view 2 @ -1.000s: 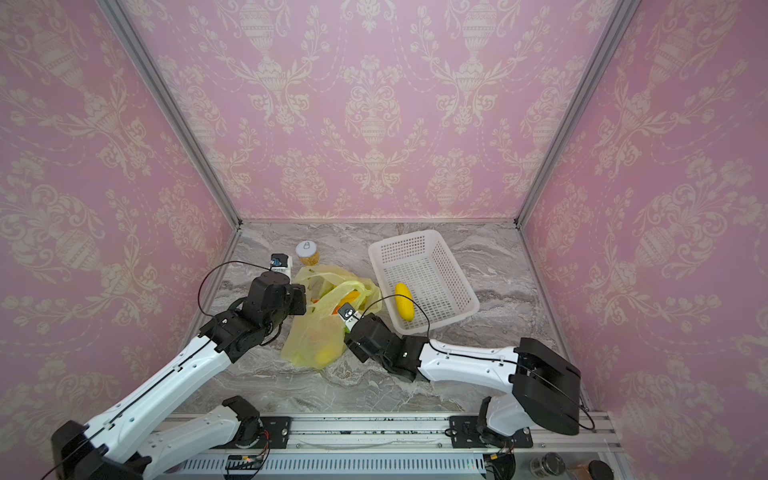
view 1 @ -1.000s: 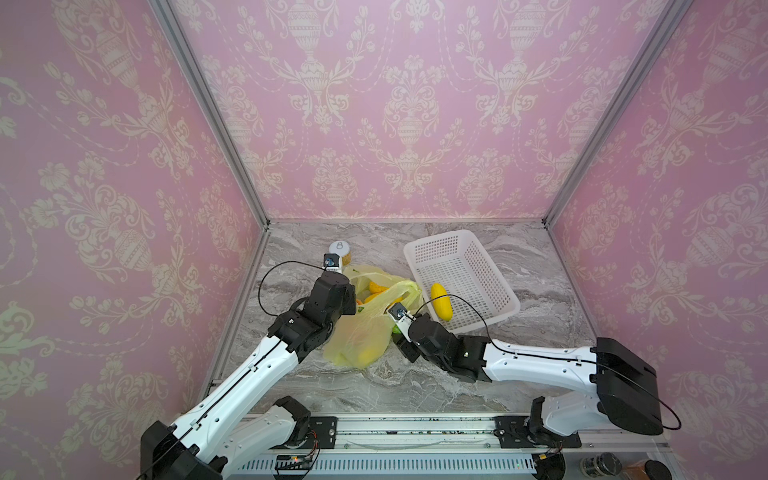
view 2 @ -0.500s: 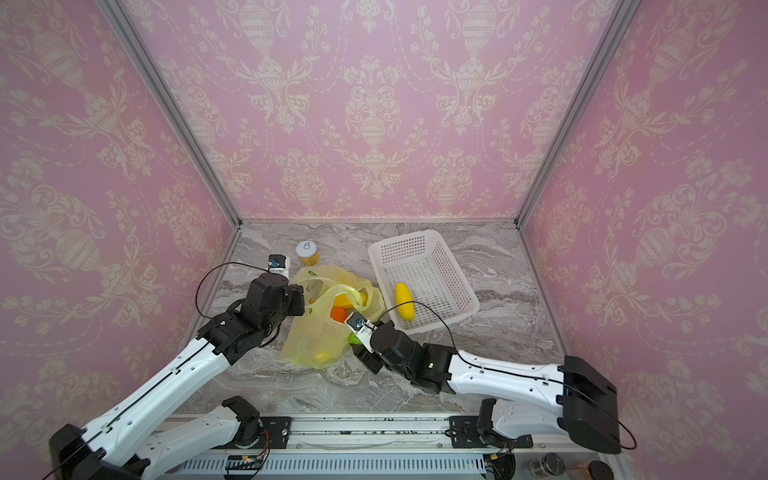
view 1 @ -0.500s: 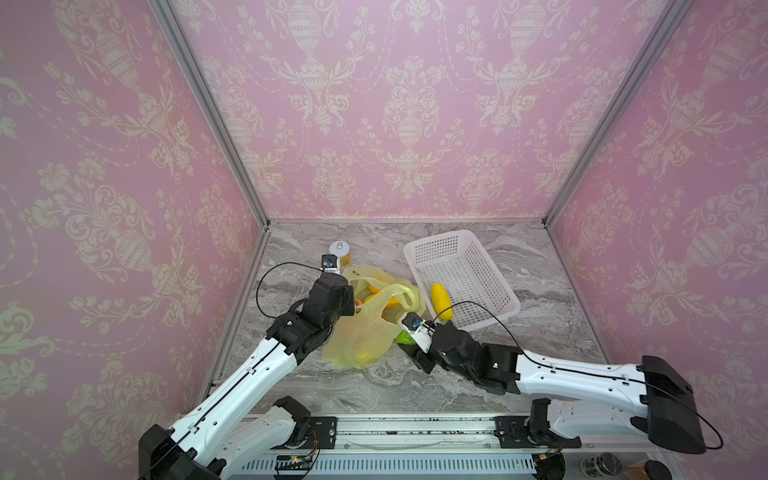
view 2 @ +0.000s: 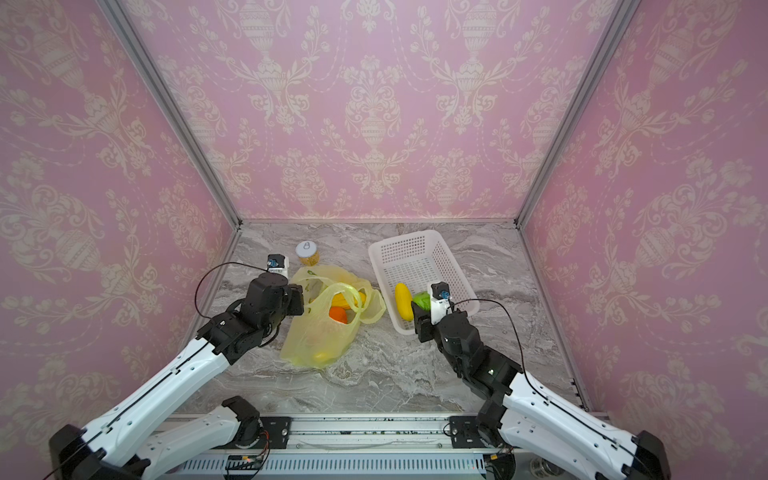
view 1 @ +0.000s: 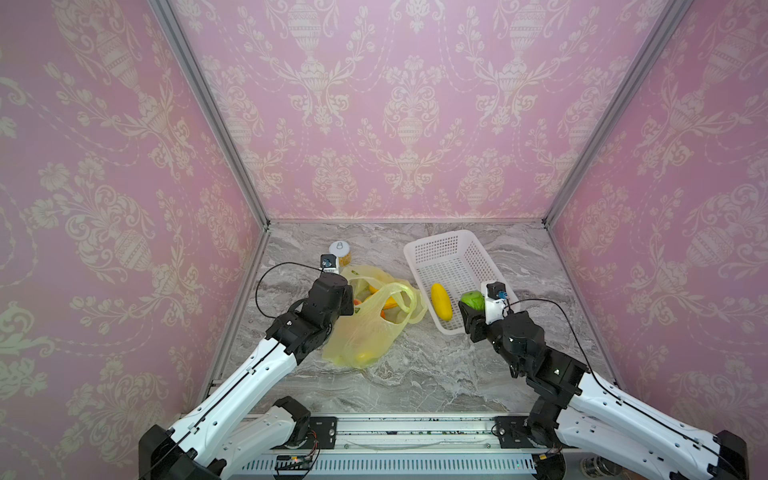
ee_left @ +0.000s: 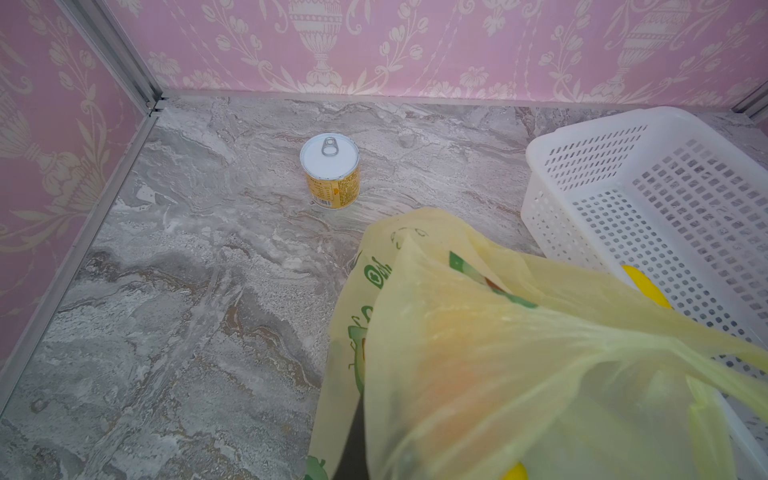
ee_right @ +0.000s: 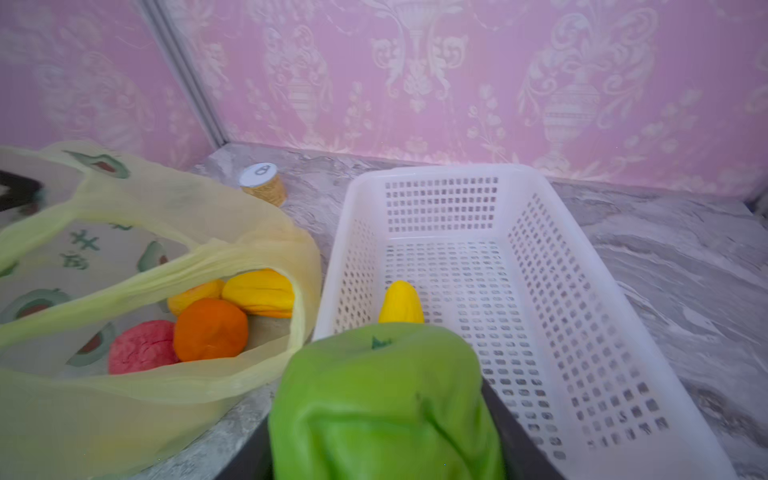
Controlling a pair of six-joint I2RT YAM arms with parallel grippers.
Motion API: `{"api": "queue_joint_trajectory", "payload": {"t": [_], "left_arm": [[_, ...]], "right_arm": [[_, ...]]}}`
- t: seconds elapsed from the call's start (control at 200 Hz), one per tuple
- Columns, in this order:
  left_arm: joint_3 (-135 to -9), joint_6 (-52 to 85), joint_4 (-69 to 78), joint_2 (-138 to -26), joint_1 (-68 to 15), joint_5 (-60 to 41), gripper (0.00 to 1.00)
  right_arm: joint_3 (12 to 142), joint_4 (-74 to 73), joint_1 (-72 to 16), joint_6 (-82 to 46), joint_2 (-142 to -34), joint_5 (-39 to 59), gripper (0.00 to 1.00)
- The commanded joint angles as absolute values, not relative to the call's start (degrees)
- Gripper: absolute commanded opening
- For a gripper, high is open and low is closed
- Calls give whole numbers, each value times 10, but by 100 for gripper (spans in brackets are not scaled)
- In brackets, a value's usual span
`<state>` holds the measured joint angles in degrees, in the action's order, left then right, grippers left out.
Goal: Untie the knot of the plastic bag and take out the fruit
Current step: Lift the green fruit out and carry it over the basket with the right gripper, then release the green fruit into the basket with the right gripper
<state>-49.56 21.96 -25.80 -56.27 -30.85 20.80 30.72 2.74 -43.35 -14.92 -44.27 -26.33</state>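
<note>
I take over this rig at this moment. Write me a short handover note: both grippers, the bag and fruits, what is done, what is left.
Left gripper: shut on the edge of the plastic bag, holding its mouth open.
Right gripper: shut on the green fruit, at the near end of the white basket, not yet released.
Done: no knot visible, handles loose; one yellow fruit lies in the basket.
Left: drop the green fruit in the basket, then empty the bag: orange fruit, pink-red fruit, at least two yellow ones; more may be hidden.
</note>
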Motion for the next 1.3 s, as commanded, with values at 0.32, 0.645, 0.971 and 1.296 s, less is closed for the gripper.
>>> {"api": "queue_joint_trajectory", "payload": {"t": [0.32,0.645,0.971,1.296], "left_arm": [[-492,222,-273,-553,-304,214,0],[-491,221,-273,-549,-303,218,0],[-495,221,-276,-557,-303,214,0],[-496,222,-274,-565,-302,206,0]], "right_arm": [[450,111,-280,-254,-792,-103,6],[467,101,-279,-281,-874,-81,28],[435,72,-281,-291,-825,-69,69],[390,80,-326,-277,-655,-128,89]]}}
